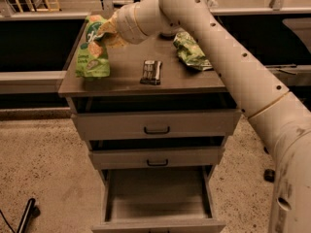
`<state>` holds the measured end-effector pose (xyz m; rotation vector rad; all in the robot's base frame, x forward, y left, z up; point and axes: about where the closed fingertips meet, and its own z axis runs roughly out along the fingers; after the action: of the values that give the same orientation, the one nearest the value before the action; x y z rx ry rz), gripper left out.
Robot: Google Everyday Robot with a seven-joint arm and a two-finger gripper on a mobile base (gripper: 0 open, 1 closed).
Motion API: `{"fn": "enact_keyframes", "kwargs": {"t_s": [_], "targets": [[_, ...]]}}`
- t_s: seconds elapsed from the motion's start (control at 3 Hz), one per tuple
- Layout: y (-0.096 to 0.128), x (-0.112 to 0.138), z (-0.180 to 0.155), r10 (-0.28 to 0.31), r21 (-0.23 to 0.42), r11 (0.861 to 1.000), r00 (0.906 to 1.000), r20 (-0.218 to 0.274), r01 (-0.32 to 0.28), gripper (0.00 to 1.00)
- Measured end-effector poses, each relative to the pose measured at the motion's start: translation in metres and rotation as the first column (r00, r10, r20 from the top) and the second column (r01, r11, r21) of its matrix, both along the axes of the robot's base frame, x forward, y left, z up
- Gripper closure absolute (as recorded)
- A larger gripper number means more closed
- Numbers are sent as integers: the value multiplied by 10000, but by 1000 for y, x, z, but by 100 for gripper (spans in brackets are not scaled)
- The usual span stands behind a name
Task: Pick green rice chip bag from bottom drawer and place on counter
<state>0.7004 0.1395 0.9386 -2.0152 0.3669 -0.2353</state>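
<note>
The green rice chip bag [92, 52] hangs upright over the left part of the counter [194, 81], its lower edge at or just above the surface. My gripper [106, 29] is opening at the bag's top right corner, with the arm reaching in from the right. The bottom drawer [158, 200] is pulled open below, and its flat base shows nothing inside.
A paler green bag [192, 52] lies at the counter's back right. A dark flat snack pack [151, 72] lies near the counter's middle. The two upper drawers [155, 125] with black handles are slightly ajar. A dark object [26, 215] lies on the speckled floor at bottom left.
</note>
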Motion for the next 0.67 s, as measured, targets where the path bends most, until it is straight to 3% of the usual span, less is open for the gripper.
{"fn": "enact_keyframes", "kwargs": {"t_s": [0.67], "targets": [[0,0,0,1,0,10000,10000,0,-1,16]]}}
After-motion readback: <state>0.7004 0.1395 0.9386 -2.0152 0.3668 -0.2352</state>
